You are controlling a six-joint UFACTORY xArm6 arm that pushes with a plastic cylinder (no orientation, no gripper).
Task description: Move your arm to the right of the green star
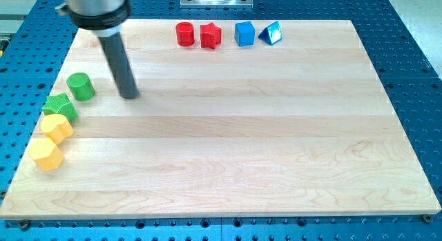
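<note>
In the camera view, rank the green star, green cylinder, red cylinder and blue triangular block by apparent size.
1. green star
2. green cylinder
3. red cylinder
4. blue triangular block
The green pair look nearly alike, and sit nearer the view's bottom, so perspective may inflate them.

No readable txt, labels, nos. or signs anywhere in view.
</note>
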